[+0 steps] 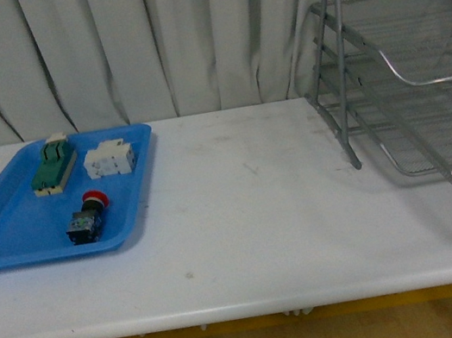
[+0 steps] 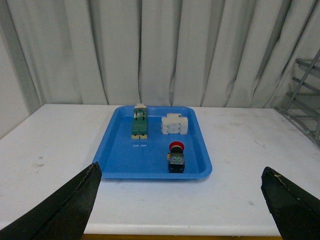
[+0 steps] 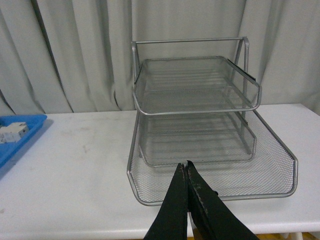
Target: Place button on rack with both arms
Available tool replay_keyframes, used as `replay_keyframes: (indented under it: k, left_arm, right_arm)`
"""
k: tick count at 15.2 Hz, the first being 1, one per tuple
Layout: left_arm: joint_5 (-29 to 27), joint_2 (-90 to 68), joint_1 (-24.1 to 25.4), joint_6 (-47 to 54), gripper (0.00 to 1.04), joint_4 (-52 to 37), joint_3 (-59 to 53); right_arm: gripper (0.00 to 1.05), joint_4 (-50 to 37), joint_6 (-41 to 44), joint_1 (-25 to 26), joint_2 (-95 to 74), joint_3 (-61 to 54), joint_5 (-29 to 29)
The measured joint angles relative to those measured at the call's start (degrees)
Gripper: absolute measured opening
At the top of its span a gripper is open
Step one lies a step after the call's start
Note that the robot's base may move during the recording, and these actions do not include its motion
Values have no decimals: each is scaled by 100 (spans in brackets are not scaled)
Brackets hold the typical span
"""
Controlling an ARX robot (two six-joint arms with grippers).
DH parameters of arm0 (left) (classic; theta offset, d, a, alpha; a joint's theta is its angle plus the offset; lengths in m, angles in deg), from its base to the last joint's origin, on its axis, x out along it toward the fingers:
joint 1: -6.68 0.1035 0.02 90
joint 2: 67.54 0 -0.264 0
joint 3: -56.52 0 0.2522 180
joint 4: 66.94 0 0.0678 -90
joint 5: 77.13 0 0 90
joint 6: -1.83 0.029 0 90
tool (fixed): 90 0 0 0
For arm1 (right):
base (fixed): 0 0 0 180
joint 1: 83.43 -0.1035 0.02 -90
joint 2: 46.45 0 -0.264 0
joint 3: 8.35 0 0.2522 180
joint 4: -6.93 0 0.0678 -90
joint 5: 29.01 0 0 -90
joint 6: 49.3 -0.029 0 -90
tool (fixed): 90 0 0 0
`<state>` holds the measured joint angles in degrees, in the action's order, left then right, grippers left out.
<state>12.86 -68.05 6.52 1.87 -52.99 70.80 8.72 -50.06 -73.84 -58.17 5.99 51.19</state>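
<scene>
The button point(image 1: 87, 217), red cap on a black-and-bluish body, lies on its side in the blue tray point(image 1: 10, 233) at the table's left; it also shows in the left wrist view point(image 2: 175, 156). The silver wire-mesh rack point(image 1: 422, 90) stands at the right and shows whole in the right wrist view point(image 3: 200, 125). My left gripper point(image 2: 182, 210) is open and empty, well short of the tray, over the table's near edge. My right gripper point(image 3: 185, 167) is shut and empty, its tips in front of the rack's bottom tier. Neither arm shows in the front view.
In the blue tray point(image 2: 115, 160) there are also a green-and-cream switch point(image 1: 52, 165) and a white block point(image 1: 110, 160), behind the button. Grey curtains hang behind the white table point(image 1: 252, 217). The tray's corner shows in the right wrist view point(image 3: 20, 135).
</scene>
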Motion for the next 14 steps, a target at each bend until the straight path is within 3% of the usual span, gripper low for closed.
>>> replay_keyframes:
  k: [2, 4, 5, 9, 10, 11, 12, 14]
  left_arm:
    - [0, 0, 0, 0, 98, 0, 0]
    - [-13, 0, 0, 0, 98, 0, 0]
    - [4, 0, 0, 0, 98, 2, 0]
    - [0, 0, 0, 0, 98, 2, 0]
    - [0, 0, 0, 0, 98, 2, 0]
    - [0, 0, 0, 0, 98, 0, 0]
    - [0, 0, 0, 0, 98, 0, 0]
    - [0, 0, 0, 0, 98, 0, 0]
  right_arm:
    - [2, 74, 20, -83, 66, 0, 70]
    - [2, 1180, 39, -763, 850, 7, 815]
    - [2, 1110, 50, -1003, 1143, 11, 855]
    - [2, 1215, 59, -957, 1150, 7, 984]
    - [7, 1217, 63, -957, 1150, 7, 984]
    - [19, 1217, 63, -957, 1150, 7, 984]
    - [60, 1217, 63, -957, 1150, 7, 984]
    - [85, 1217, 63, -957, 1150, 7, 984]
